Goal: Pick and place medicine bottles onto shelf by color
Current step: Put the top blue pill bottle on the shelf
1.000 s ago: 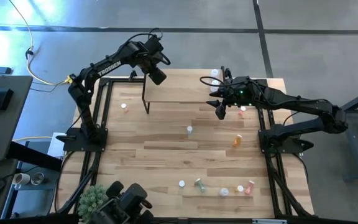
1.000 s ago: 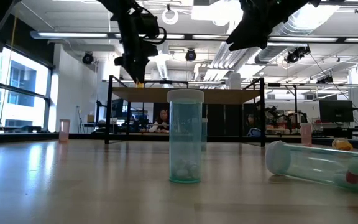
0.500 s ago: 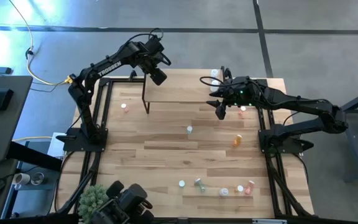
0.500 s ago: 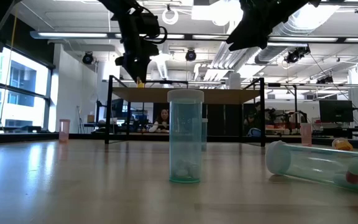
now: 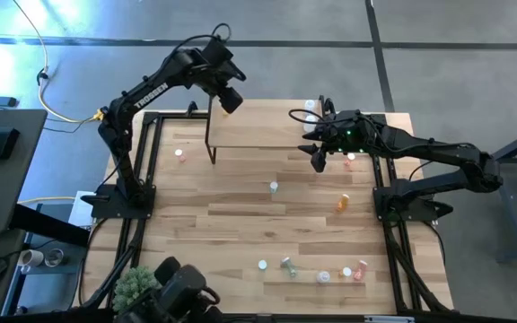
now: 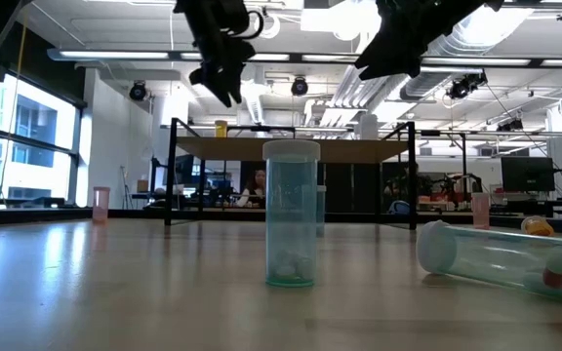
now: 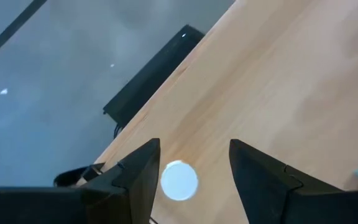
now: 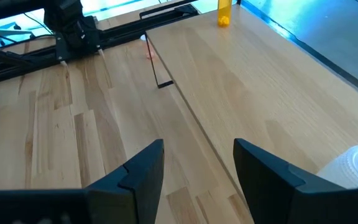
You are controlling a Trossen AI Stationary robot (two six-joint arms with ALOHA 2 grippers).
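I see the shelf [image 5: 258, 133] at the far edge of the surface [image 5: 240, 224], an orange bottle [image 8: 224, 12] standing on its far left corner and a white-capped clear bottle [image 5: 311, 106] at its right end, with other medicine bottles scattered: a clear one [image 6: 291, 213] upright mid-surface, a pink one [image 5: 179, 153] near the left frame, an orange one [image 5: 342, 203] to the right, several along the near edge. My left pincer [image 5: 226, 94] hangs open above the orange bottle, its arm arched up from the base, gripping nothing. My right pincer [image 5: 317, 158] hovers open and empty over the shelf's right end, its arm stretched in low from the right.
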